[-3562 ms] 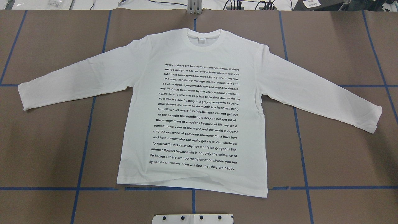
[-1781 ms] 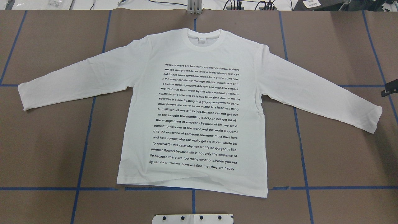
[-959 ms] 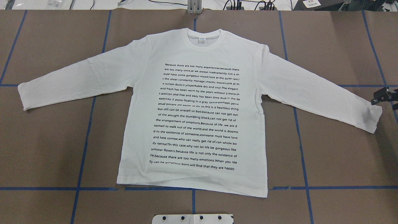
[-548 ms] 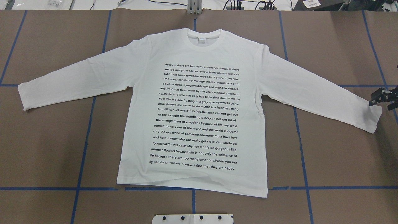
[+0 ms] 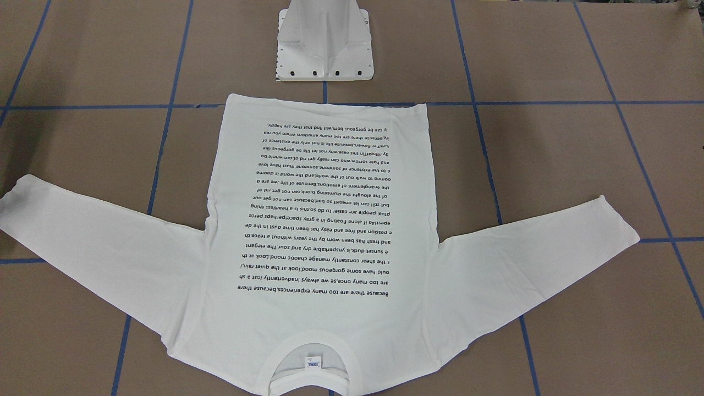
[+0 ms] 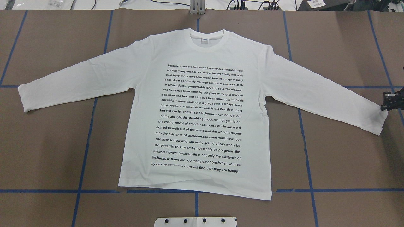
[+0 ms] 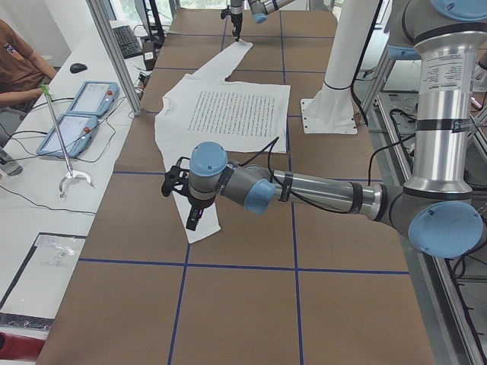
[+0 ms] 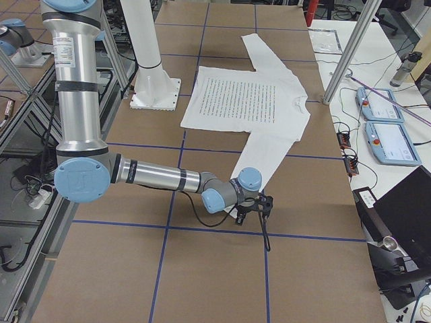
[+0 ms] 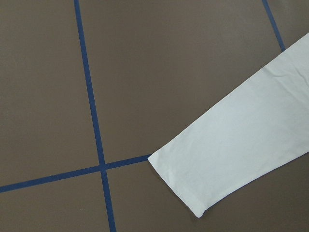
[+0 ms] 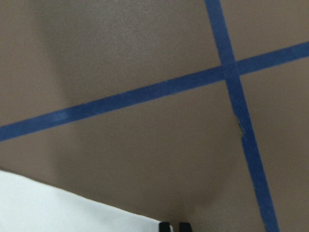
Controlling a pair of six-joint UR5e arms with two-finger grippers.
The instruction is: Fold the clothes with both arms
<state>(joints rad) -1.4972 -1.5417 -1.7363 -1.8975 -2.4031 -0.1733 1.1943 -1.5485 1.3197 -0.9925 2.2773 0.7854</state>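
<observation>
**STATUS: T-SHIRT SPREAD FLAT, RIGHT GRIPPER AT SLEEVE CUFF**

**Workpiece.** The T-shirt [image 6: 202, 110] lies spread flat on the brown table [image 6: 47, 151]. The printed text [image 6: 202, 119] faces up. The collar [image 6: 206, 39] is on the side away from the robot, and the hem is near the white pedestal [image 5: 324, 49]. Both sleeves extend outward to the sides. In the front-facing view the lower frame edge crops the collar, and the side edge crops the cuff on the robot's right.

**Right gripper** [image 6: 385, 104]. It sits at the cuff of the sleeve on the robot's right, at the cuff corner farther from the robot. The overhead frame edge cuts off part of it. The right arm [image 8: 161, 178] reaches low across the table to this point. The right wrist camera shows only the ends of two fingertips [image 10: 166, 226] at the bottom edge of its picture. They are close together with a thin gap, and the white cloth edge reaches up to them. They are closing; whether cloth lies between them cannot be determined.

**Left gripper** [image 7: 190, 219]. It appears only in the left end view, pointing down at the end of the outstretched left arm [image 7: 327, 194]. In that picture it overlaps the near sleeve's cuff. It is above the cloth, not touching it; the finger setting cannot be determined. The left wrist camera shows no fingers, only the cuff [image 9: 193, 188] lying flat beside a crossing of blue tape lines [image 9: 101, 166].
</observation>
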